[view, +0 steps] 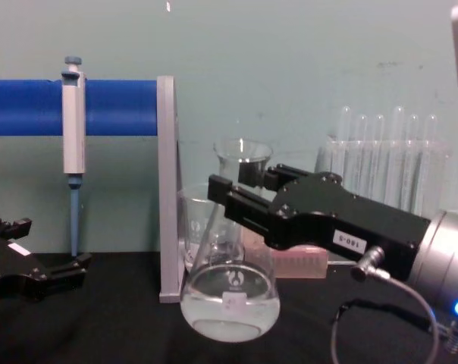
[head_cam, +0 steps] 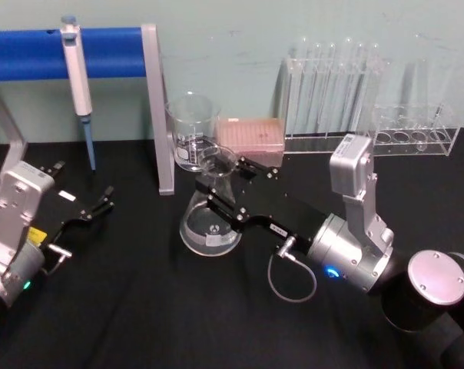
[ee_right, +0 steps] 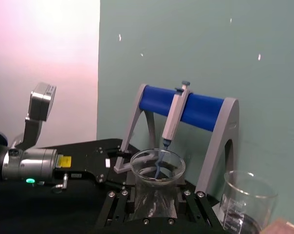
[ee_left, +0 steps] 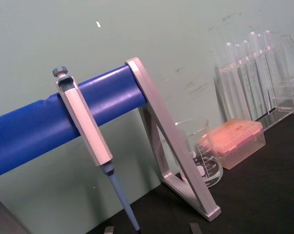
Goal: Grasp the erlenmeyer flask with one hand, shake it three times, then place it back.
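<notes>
The erlenmeyer flask (head_cam: pixel 209 227) is clear glass with a wide round base, and it leans a little, held above the black table in front of the beaker. My right gripper (head_cam: pixel 226 183) reaches in from the right and is shut on the flask's neck, one black finger on each side. In the chest view the flask (view: pixel 230 299) tilts with its neck inside the right gripper (view: pixel 233 182). The right wrist view looks down the fingers (ee_right: pixel 118 195) onto the flask's rim (ee_right: pixel 156 161). My left gripper (head_cam: pixel 94 206) rests open at the left, apart from the flask.
A glass beaker (head_cam: pixel 191 131) stands just behind the flask. A blue-barred stand (head_cam: pixel 157 108) holds a hanging pipette (head_cam: pixel 78 84) at the back left. A pink tip box (head_cam: pixel 251 134) and clear test tube racks (head_cam: pixel 332 92) line the back right.
</notes>
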